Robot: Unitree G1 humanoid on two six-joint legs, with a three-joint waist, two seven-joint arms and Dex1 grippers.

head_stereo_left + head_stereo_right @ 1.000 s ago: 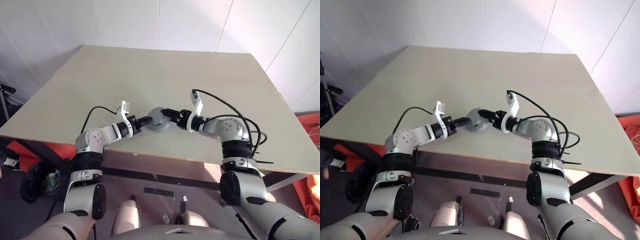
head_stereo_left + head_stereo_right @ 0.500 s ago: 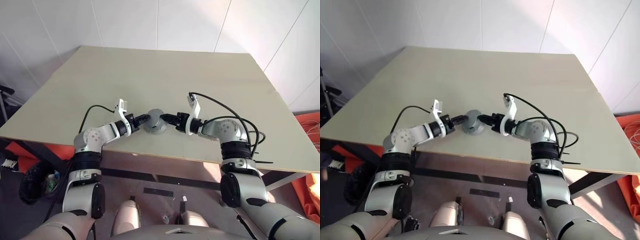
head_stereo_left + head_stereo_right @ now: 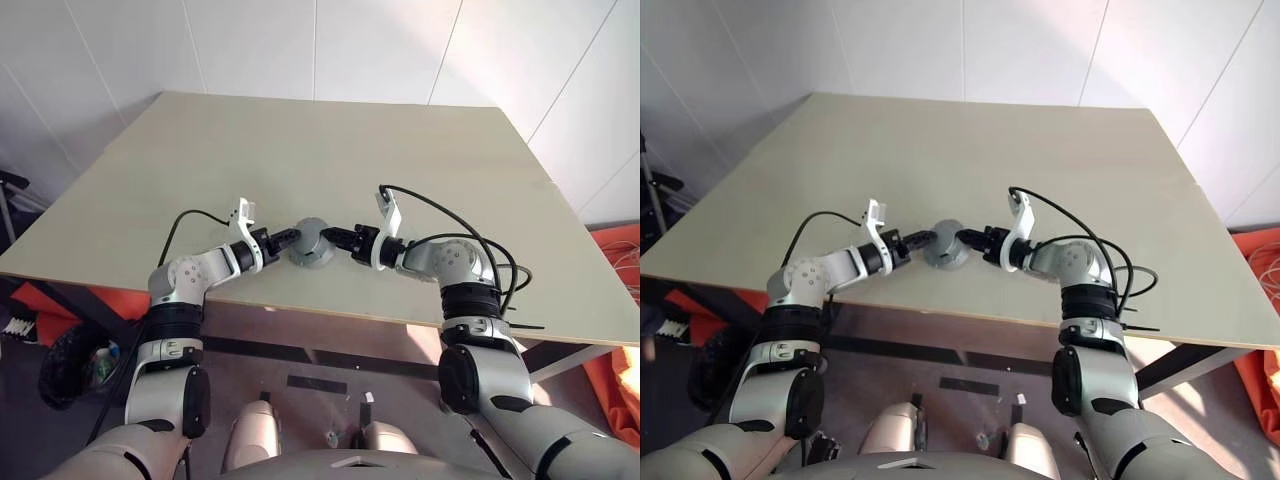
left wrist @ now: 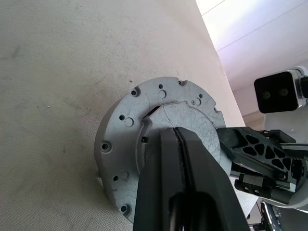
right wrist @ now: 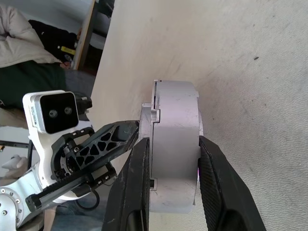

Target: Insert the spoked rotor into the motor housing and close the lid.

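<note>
White tiled walls, plain beige worktop (image 3: 330,140), bare apart from the one assembly near its front edge. The grey round motor housing (image 3: 311,241) lies there roughly flat, lid side up and base side down, pinched by the right gripper.

Change vs a second ago: the right gripper (image 5: 168,159) has narrowed its fingers from a wider spread and now clamps the housing across its thickness. The left gripper (image 4: 179,144), fingers fully together and holding nothing, presses against the flat grey face. My read: rotor already inside, lid being squeezed home.

Head views give only a small grey puck between the two arms. The left wrist view shows the face with its screw holes and slot. The right wrist view shows the seam running round the rim.
</note>
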